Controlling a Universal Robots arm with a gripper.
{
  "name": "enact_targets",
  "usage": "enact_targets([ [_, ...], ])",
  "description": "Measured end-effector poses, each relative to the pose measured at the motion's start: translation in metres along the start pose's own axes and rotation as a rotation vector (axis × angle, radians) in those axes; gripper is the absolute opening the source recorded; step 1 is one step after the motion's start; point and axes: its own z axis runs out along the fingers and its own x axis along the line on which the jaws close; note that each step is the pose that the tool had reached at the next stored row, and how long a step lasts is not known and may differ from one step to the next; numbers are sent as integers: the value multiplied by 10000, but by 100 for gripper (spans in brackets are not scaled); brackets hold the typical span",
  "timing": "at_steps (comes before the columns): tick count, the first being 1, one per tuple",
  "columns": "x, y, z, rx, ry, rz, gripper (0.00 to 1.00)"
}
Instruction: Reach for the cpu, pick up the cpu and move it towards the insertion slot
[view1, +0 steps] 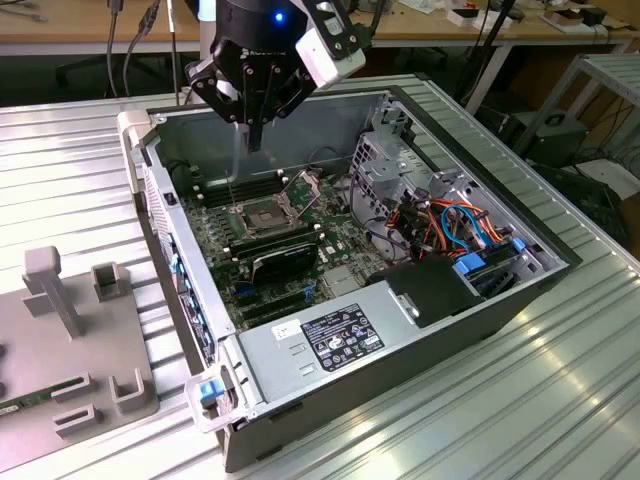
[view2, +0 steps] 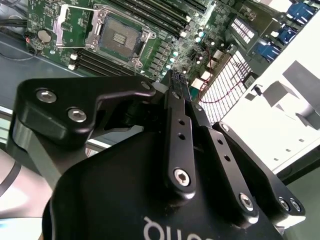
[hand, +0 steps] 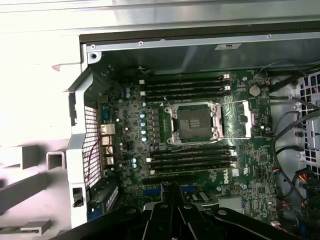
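While poised over the open case, gripper: black, pointing straight down, high above the motherboard in the exterior view.
Fingers: clenched, tips pressed against each other in the second wrist view.
Cpu: no chip sits between the clenched tips.
Insertion slot: at 6 o'clock of the fingertips in the exterior view, well apart from them; silver frame, dark centre, lying flat on the board.
Slot in both wrist views: uncovered, dark square centre exposed inside the metal frame.
Hinged bracket: swung up and open, at 1 o'clock of the slot in the exterior view, attached at the frame's edge.
Memory slots: long narrow black rows, running along two opposite sides of the slot.
Motherboard: green, lying on the floor of the case.
Case: lid off, resting on a ribbed metal table.
Power supply: grey box with a black label, at 5 o'clock of the slot, at the case's near end.
Cables: orange, red and blue bundle, at 3 o'clock of the slot.
Grey fixture: on the table outside the case, at 8 o'clock of the slot.
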Motion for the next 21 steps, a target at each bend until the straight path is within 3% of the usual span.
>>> enact_targets([
  [21, 89, -7, -2, 1, 0, -1, 11],
])
